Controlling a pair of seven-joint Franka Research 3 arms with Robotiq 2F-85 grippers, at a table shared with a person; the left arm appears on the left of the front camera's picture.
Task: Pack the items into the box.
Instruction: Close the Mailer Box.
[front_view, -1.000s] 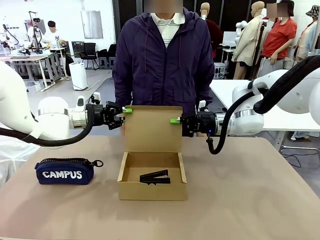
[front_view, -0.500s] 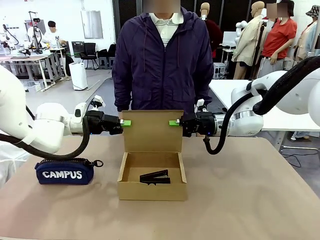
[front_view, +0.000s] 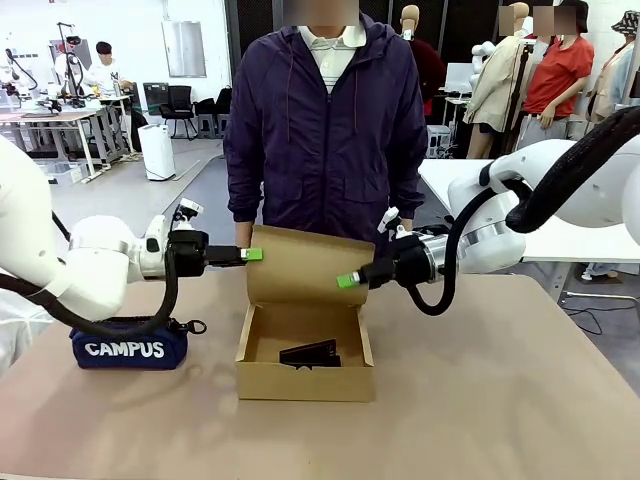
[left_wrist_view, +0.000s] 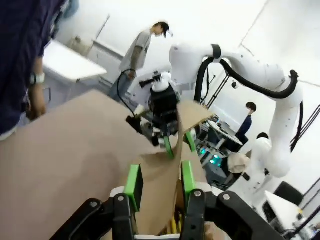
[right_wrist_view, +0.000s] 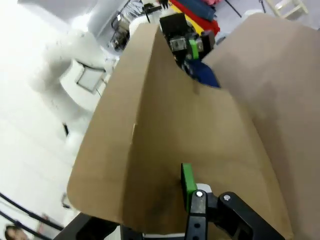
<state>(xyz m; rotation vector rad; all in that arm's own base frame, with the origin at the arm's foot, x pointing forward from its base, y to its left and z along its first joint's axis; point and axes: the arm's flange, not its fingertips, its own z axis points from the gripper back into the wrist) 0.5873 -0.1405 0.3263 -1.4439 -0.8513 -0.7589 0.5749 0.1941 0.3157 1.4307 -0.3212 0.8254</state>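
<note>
While the plain brown cardboard box (front_view: 303, 360) sits open at mid-table, its hinged lid flap (front_view: 305, 268) leans forward over the opening, bowed along its top edge. Inside lies the black wedge-shaped stapler-like tool (front_view: 311, 353). The left gripper (front_view: 252, 255) is clamped on the flap's left edge, and the right gripper (front_view: 346, 281) pinches its right edge; the navy "CAMPUS" pouch (front_view: 129, 344) rests to the box's left.

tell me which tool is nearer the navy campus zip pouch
Left. The left tool is at the brown cardboard box's lid flap, just above and right of the navy CAMPUS zip pouch; the right tool is at the flap's far side.
</note>
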